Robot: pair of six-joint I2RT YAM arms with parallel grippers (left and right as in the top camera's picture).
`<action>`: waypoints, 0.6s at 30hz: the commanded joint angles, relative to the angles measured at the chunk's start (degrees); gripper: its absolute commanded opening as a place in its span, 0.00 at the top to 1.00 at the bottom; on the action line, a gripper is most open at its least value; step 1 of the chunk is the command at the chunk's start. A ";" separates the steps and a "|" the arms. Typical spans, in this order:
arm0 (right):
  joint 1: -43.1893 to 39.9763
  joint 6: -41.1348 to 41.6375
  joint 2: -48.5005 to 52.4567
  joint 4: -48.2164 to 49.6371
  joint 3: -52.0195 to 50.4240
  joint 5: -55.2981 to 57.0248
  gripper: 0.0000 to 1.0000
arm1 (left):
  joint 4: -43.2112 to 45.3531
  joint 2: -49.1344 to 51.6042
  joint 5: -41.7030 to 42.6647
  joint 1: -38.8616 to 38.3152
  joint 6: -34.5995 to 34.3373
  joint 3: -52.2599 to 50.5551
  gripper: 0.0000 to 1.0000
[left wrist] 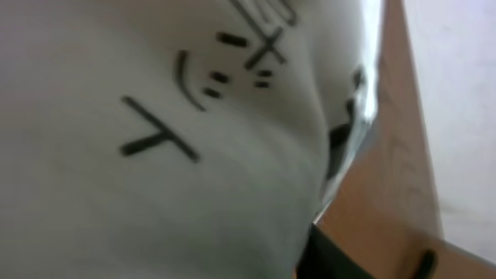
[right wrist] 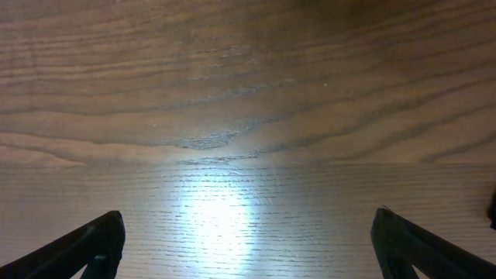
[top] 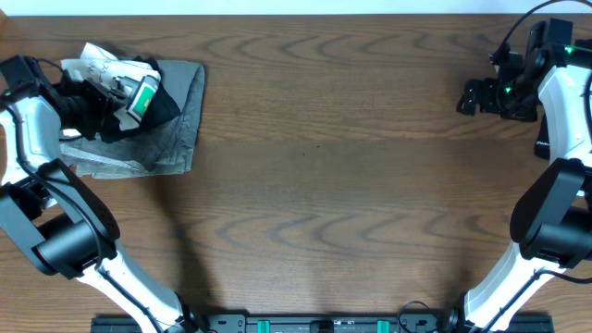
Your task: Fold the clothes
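The T-shirt (top: 176, 120) lies as a compact, roughly square bundle at the far left corner of the table (top: 351, 185). It looks already doubled over on itself, so the fold seems close to done and the bundle sits out of the way of the open middle of the table. The left gripper (top: 116, 92) is directly on top of the T-shirt, over its left half, where a white layer and a small green patch (top: 141, 97) show among darker folds. Its jaws are partly open and opening wider, though the overhead view hides them, and the left wrist camera is filled with white fabric pressed close. That closeness suggests the gripper is pressing or setting a layer down rather than lifting it. On that fabric, black print shows a clear capital "T" and a few short strokes and a curve above it; the rest is too blurred and cropped to read. The right gripper (top: 472, 97) hangs well apart from the T-shirt, across the table at the far right, jaws spread wide over bare wood and holding nothing, seemingly parked clear.
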 commanded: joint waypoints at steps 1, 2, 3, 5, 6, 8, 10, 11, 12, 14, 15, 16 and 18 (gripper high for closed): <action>-0.26 0.79 -0.09 -0.02 0.24 -0.02 0.01 | -0.15 -1.07 -3.78 0.22 0.31 0.79 0.58; -0.26 0.79 -0.09 -0.02 0.24 -0.02 0.01 | -0.11 -1.51 -3.78 0.22 0.52 1.09 0.57; -0.26 0.81 -0.09 -0.02 0.24 -0.02 0.01 | 0.04 -2.19 -3.80 0.22 0.90 1.55 0.56; -0.26 0.81 -0.09 -0.02 0.24 -0.02 0.01 | 0.17 -4.02 -3.82 0.22 1.79 2.36 0.53; -0.26 0.81 -0.09 -0.02 0.24 -0.02 0.01 | 0.24 -5.29 -3.85 0.22 2.38 2.47 0.51; -0.26 0.81 -0.09 -0.02 0.24 -0.02 0.01 | 0.20 -8.55 -4.13 0.22 4.11 2.47 0.43; -0.26 0.79 -0.09 -0.02 0.24 -0.02 0.01 | -0.15 -11.52 -6.12 0.22 4.81 2.47 0.31; -0.26 0.79 -0.09 -0.02 0.24 -0.02 0.01 | -0.55 -12.85 -7.96 0.22 4.79 2.47 0.18; -0.26 0.81 -0.09 -0.02 0.24 -0.02 0.01 | -1.07 -14.08 -10.21 0.22 4.74 2.47 0.11; -0.26 0.81 -0.09 -0.02 0.24 -0.02 0.01 | -2.69 -16.39 -14.75 0.22 4.33 2.47 0.09; -0.26 0.79 -0.09 -0.02 0.24 -0.02 0.01 | -3.41 -17.14 -16.02 0.22 4.35 2.47 0.09; -0.26 0.81 -0.09 0.00 0.24 -0.02 0.01 | -3.67 -17.55 -16.35 0.22 4.37 2.47 0.09; -0.26 0.81 -0.09 -0.02 0.24 -0.02 0.01 | -3.56 -17.68 -16.24 0.17 4.35 2.45 0.33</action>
